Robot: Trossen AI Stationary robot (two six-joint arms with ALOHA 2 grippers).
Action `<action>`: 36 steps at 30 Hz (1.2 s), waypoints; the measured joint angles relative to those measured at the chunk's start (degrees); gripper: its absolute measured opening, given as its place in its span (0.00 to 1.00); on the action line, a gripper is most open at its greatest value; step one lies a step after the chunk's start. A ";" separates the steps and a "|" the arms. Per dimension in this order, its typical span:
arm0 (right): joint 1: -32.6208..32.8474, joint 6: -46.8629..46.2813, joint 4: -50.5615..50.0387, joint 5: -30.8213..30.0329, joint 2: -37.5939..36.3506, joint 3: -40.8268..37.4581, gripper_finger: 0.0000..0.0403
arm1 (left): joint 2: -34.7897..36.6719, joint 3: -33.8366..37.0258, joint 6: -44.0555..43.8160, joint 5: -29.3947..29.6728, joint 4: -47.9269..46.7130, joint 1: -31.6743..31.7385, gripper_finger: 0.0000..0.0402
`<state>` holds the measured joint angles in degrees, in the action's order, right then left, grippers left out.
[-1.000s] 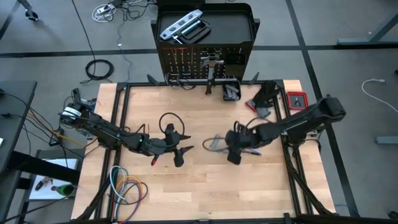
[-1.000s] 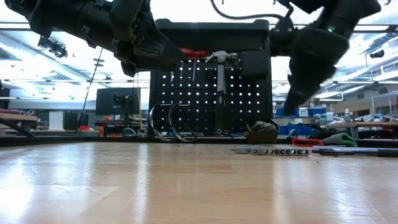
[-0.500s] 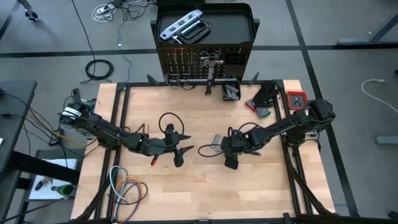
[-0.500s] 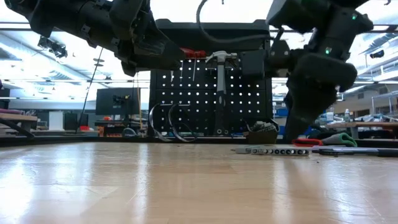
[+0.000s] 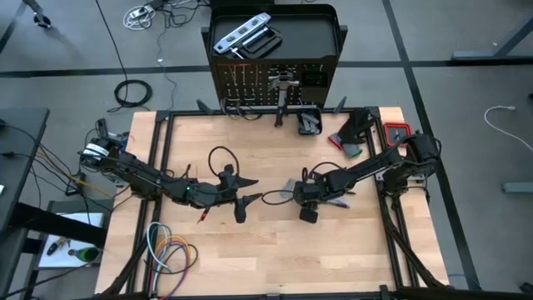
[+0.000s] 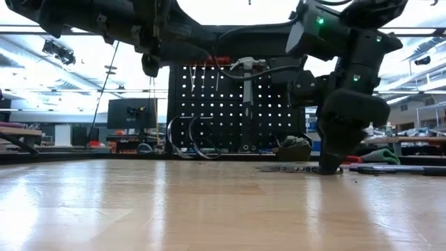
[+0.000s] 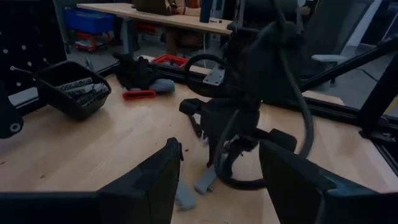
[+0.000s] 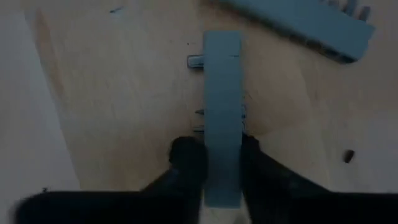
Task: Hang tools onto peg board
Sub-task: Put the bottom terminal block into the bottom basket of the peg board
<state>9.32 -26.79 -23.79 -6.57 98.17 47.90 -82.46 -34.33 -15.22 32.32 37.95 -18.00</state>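
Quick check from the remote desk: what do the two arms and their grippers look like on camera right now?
Both arms are black and jointed. The left gripper has two dark, flat, tapering fingers. The right gripper has dark rounded fingertips. A black cable loops over each wrist, and small green lights glow on the right arm.

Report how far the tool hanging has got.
Done: a hammer hangs on the peg board.
In hand: the right gripper is shut on a grey tool on the table.
Left: another grey tool beside it. The left gripper hovers open.
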 joint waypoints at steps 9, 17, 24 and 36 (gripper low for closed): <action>-3.07 2.81 -4.42 0.29 -2.56 1.47 0.18 | 0.00 0.03 -2.58 -0.39 -2.50 0.00 0.54; -11.47 8.38 -9.86 -8.81 -11.25 2.51 0.18 | 0.73 0.07 -1.72 -2.25 -11.58 0.35 0.54; -26.14 16.61 -6.45 -13.88 -14.62 2.61 0.18 | 4.85 0.10 -1.48 -1.97 -18.78 3.06 0.54; -46.47 24.67 8.48 -8.97 -12.05 2.67 0.27 | 6.23 8.01 0.14 -0.46 -9.69 4.52 0.54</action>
<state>-37.15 -2.12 -15.31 -15.54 86.12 50.57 -76.23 -26.31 -15.09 31.85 28.26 -13.47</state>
